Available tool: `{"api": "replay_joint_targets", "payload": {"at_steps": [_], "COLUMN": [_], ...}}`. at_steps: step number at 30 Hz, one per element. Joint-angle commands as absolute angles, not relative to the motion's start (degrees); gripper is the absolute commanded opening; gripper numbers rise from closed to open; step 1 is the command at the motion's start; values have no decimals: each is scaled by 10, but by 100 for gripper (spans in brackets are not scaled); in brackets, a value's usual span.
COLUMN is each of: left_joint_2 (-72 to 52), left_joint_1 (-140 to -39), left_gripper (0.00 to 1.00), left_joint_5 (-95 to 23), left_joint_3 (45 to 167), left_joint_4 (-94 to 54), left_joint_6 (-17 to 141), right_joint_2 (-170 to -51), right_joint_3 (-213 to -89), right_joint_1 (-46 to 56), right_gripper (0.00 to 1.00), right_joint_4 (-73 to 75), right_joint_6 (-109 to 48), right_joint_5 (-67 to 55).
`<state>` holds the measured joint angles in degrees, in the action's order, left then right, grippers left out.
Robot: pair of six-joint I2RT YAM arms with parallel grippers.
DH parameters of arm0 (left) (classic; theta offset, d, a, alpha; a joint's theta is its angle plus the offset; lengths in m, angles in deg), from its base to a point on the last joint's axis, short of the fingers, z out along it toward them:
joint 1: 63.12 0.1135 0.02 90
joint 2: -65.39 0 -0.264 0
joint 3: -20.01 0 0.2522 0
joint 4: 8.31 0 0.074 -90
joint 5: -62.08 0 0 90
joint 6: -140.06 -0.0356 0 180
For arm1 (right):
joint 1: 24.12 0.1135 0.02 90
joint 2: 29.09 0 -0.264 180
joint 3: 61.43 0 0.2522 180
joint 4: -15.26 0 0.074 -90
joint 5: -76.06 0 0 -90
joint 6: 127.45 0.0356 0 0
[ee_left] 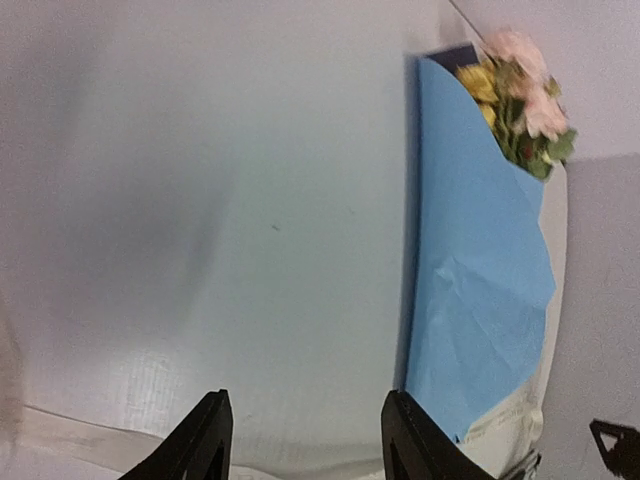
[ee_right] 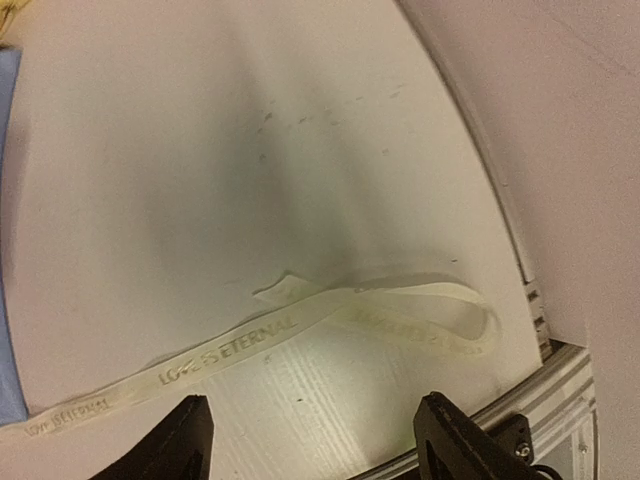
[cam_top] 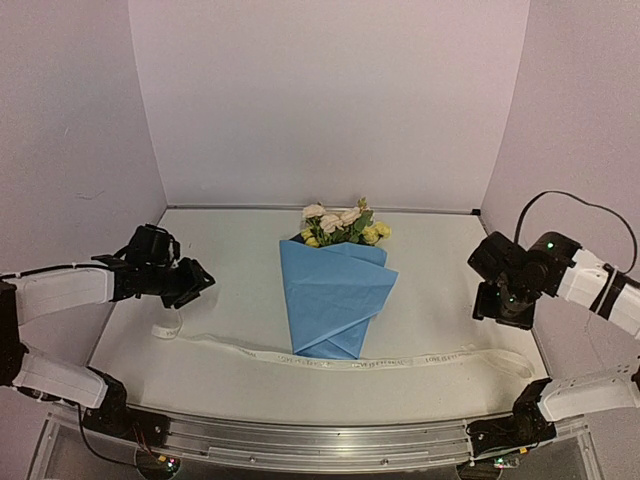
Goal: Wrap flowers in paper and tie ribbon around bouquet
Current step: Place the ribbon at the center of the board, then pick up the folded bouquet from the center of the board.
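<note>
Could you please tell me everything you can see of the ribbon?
The ribbon is a long, narrow cream strip, thin and limp, printed with small lettering. It lies flat and untied across the table, meeting the blue paper cone at its tip, apparently beneath it. Its right end curls back into a loose loop. Nothing grips it.

Printed in pale gold capitals along the long narrow cream-white ribbon (ee_right: 250, 345), as seen from the right wrist: "ETERNAL" clearly, with two shorter words before it that look like "LOVE IS". Repeats the same line further toward the left end, smaller there and only partly legible. Carries lettering also on the looped part at the right, too faint to read. Shows from the top view (cam_top: 360, 361) only tiny marks, not readable.
</note>
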<state>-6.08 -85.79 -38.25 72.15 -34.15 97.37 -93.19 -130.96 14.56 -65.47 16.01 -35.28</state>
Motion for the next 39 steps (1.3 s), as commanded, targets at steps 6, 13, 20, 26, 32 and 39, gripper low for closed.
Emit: {"api": "replay_joint_targets", "payload": {"at_steps": [6, 13, 20, 26, 32, 39], "left_joint_2": [-157, -293, -407, -456, -499, -517], "left_joint_1": [-1006, -1009, -1003, -993, -992, -988], "left_gripper": [54, 59, 59, 59, 51, 38], "left_joint_5": [-511, -574, -613, -625, -651, -680], "left_joint_3": [751, 800, 857, 898, 937, 979], "left_joint_4": [-189, -100, -57, -61, -59, -92], "left_joint_6": [979, 980, 999, 1005, 1028, 1051], "right_joint_2": [-1124, -1205, -1280, -1344, -1376, -1384], "right_joint_3": [-1298, -1301, -1278, -1304, -1318, -1360], "right_joint_1": [267, 251, 181, 155, 137, 130], "right_gripper": [91, 98, 96, 79, 54, 19], "right_joint_4": [-278, -152, -23, 17, 40, 22], "right_joint_6": [154, 162, 204, 227, 247, 269], "right_joint_5": [-163, -148, -41, 10, 27, 56]}}
